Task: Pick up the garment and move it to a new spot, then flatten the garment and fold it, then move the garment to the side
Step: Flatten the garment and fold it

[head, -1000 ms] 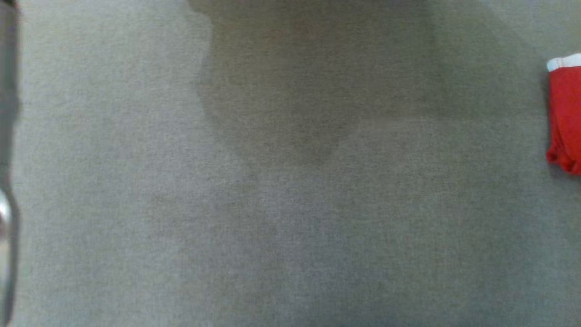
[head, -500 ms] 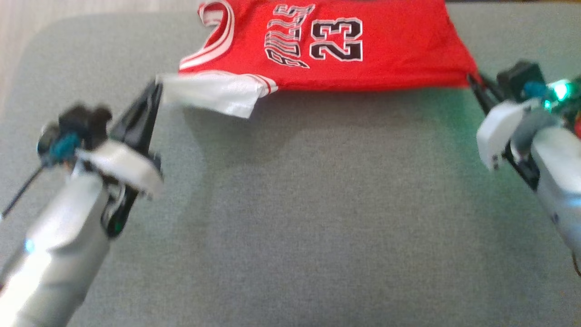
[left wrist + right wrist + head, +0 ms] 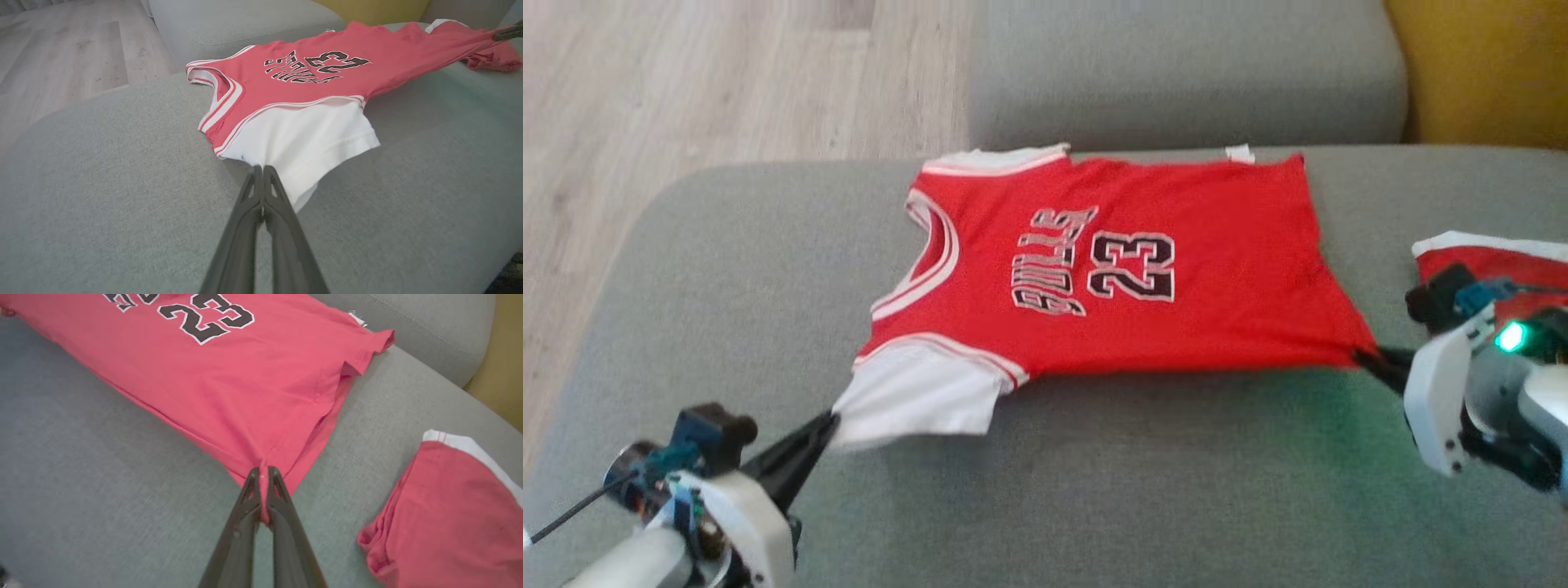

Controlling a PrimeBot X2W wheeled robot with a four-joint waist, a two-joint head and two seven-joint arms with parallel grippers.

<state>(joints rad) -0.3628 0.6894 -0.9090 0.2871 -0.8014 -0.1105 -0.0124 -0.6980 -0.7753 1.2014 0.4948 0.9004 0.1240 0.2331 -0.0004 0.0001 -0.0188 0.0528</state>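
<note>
Holding red number-23 jersey (image 3: 1111,269) on grey fabric sofa (image 3: 1094,498), left hand (image 3: 829,420) clamped on white sleeve (image 3: 915,400), right hand (image 3: 1364,356) clamped on hem (image 3: 271,451).

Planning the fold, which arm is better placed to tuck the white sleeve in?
Left. The left gripper is shut on the white sleeve; the right gripper pinches a hem corner of the jersey at the other end.

Jersey (image 3: 245,388) lettering cut by top edge, right wrist view. Folded red cloth (image 3: 1531,263) part hidden behind right gripper (image 3: 1364,357), cut by right edge. Left gripper (image 3: 829,420) arm cut at bottom. Head view soft.
</note>
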